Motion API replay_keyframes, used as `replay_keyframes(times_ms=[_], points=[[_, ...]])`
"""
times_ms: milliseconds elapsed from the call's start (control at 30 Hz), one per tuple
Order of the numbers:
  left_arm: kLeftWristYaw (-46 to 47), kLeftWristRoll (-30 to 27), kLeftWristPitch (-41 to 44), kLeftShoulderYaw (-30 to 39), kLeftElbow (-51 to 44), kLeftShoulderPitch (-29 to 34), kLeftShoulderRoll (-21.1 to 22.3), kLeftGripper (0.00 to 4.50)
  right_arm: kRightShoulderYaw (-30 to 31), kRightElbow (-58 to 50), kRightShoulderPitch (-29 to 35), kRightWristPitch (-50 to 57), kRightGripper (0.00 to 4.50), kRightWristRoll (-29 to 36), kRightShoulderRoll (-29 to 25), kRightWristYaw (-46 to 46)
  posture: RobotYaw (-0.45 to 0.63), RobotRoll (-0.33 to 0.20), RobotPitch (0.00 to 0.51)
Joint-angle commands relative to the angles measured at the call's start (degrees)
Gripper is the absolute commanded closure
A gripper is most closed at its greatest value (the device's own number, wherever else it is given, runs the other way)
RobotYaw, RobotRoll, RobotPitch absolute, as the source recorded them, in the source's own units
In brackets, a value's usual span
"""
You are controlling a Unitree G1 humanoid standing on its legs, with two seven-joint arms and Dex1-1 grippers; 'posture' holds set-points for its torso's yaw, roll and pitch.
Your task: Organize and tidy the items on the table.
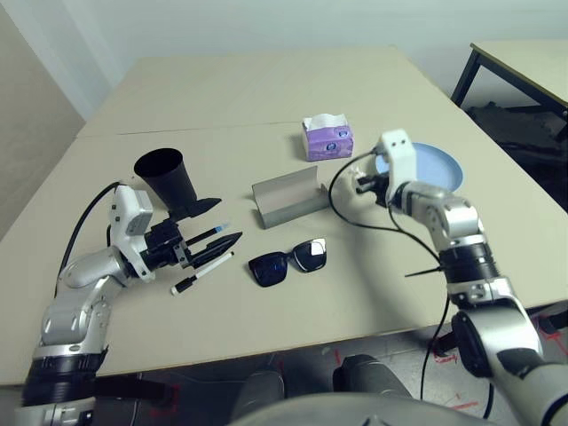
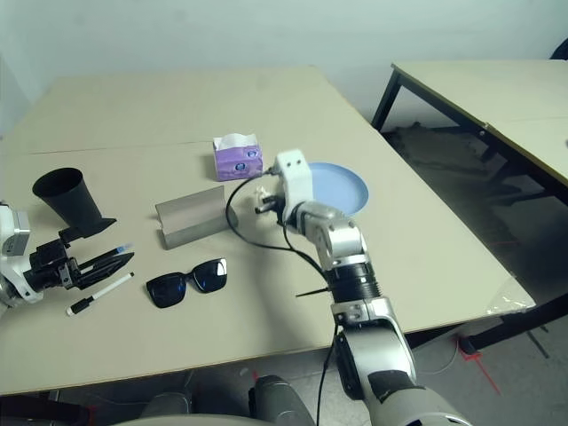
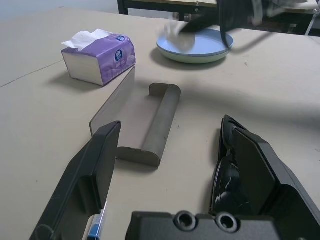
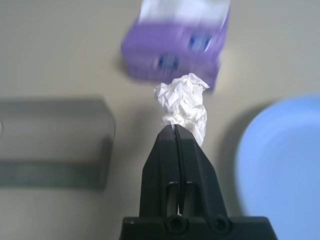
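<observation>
I'm holding the white wad (image 4: 184, 102) clamped in the right gripper (image 4: 176, 131), hovering between tissue box (image 4: 175, 42) and blue plate (image 4: 280, 155); keep pinching firmly. Left gripper (image 1: 213, 238) is sitting spread over a pen (image 1: 202, 272).

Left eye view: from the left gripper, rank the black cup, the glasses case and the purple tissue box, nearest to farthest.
From the left gripper:
1. Black cup, just behind it on the robot's left.
2. Grey glasses case, mid-table, toward the right.
3. Purple tissue box, farther back and right, beyond the case.
</observation>
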Motion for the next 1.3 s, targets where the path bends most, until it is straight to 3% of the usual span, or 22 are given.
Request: replay_keyframes(times_ms=[33, 133, 367, 533, 700, 833, 1000, 1100, 1200, 1300], points=[[-0.51, 0.42, -0.07, -0.83, 0.61, -0.40, -0.33, 0.00, -1.06, 1.20, -1.02, -0.24, 4.47, -2.06, -3.67, -1.25, -0.07, 0.000, 0.000], [-0.65, 0.53, -0.25, -1.05, 1.03, -0.78, -0.54, 0.00, 1.56, 5.26, -0.26, -2.25, 4.47, -6.25, -7.74, -1.86, -0.07, 0.000, 0.000], [-1.63, 0.49, -0.71, -0.72, 1.68, -1.00, -0.68, 0.00, 5.02, 1.70, 1.82, 0.67, 1.97, -9.14, -11.90, 0.56, -0.08, 0.000, 0.000], [-4.56, -0.19, -1.09, -0.23, 1.32, 0.37, 0.27, 0.00, 9.12, -10.04, 2.67, 3.88, 0.03, -5.08, -16.83, 12.44, -0.09, 0.000, 0.000], [-10.23, -1.25, -2.03, 2.66, 0.63, 4.57, 4.28, 0.00, 21.83, -26.27, 1.32, 0.94, 0.03, -2.97, -26.47, 30.64, -0.10, 0.000, 0.000], [-12.34, -1.94, -2.24, 7.33, 1.83, 7.97, 7.81, 0.00, 30.20, -33.12, -1.78, 0.00, 0.03, -3.46, -27.66, 38.35, -0.10, 0.000, 0.005], [-13.50, -1.70, -2.33, 11.89, 0.86, 13.35, 10.35, 0.00, 36.65, -31.78, -8.11, 3.55, 0.03, -4.52, -20.54, 39.77, -0.07, 0.000, 0.013], [-12.12, -1.69, -1.68, 13.38, -1.69, 15.78, 10.27, 0.00, 39.07, -28.84, -11.40, 6.19, 0.03, -3.91, -13.48, 38.81, -0.05, 0.000, 0.021], [-9.37, -2.21, 0.00, 13.64, -5.82, 17.20, 9.54, 0.00, 42.30, -24.25, -12.31, 4.81, 0.03, -5.52, -6.94, 36.93, -0.04, 0.000, 0.025], [-7.44, -2.43, 1.52, 13.26, -8.46, 17.61, 9.11, 0.00, 45.36, -20.18, -11.80, 0.80, 0.03, -8.31, -3.78, 35.43, -0.03, 0.000, 0.028]])
